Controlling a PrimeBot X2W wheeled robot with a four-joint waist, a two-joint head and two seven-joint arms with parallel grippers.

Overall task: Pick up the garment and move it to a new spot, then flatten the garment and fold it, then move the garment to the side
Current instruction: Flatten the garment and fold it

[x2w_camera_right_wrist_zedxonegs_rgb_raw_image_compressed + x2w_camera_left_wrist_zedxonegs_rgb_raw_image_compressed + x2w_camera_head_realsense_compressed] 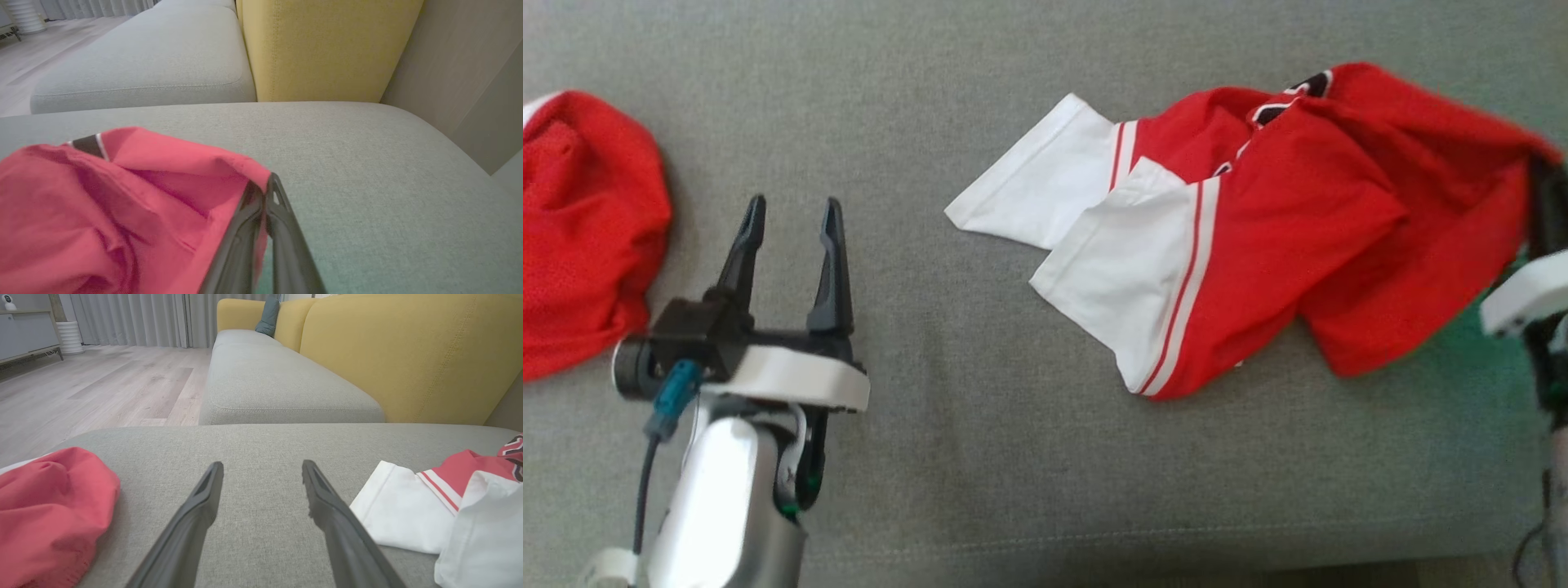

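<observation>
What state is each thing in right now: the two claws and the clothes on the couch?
left gripper: open, empty, over the grey cushion between the two clothes.
right gripper: shut on the edge of the red and white jersey.
red and white jersey: crumpled, not folded, white sleeves overlapping.
red garment: bunched in a heap, nothing touching it.

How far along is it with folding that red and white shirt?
Early on. Nothing looks finished: the shirt lies crumpled on the grey cushion, not flattened or folded. In hand: the right hand is pinched shut on its red edge, apparently to lift or drag it. The left hand is open, apart from the cloth. Flattening, folding and setting it aside are all left.
</observation>
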